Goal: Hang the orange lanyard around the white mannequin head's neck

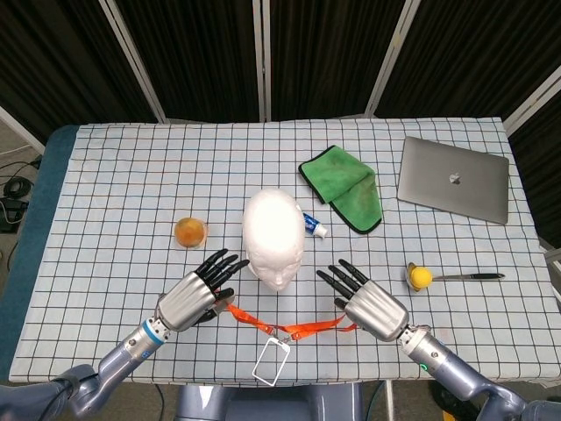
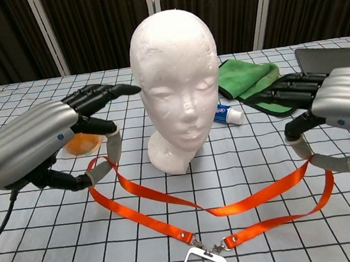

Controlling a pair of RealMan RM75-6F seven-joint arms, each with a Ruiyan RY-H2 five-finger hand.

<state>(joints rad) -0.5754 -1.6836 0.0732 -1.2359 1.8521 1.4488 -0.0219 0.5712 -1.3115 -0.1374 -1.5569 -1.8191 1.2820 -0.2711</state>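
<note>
Both hands are pinching the lanyard (image 2: 227,208): left hand (image 2: 35,145) at the head's (image 2: 175,74) eight o'clock, right hand (image 2: 339,110) at four, other fingers spread. The strap is sagging limply before the neck, light and floppy; the gripped side runs are looking like the best holds.

A rectangular table under a white black-gridded cloth (image 1: 131,175) stands before dark folding panels with pale metal frames (image 1: 263,53) at twelve o'clock.

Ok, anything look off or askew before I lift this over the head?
One thing stands out. The mannequin head stands upright, but the orange lanyard hangs with a twist between the left hand and right hand.
</note>
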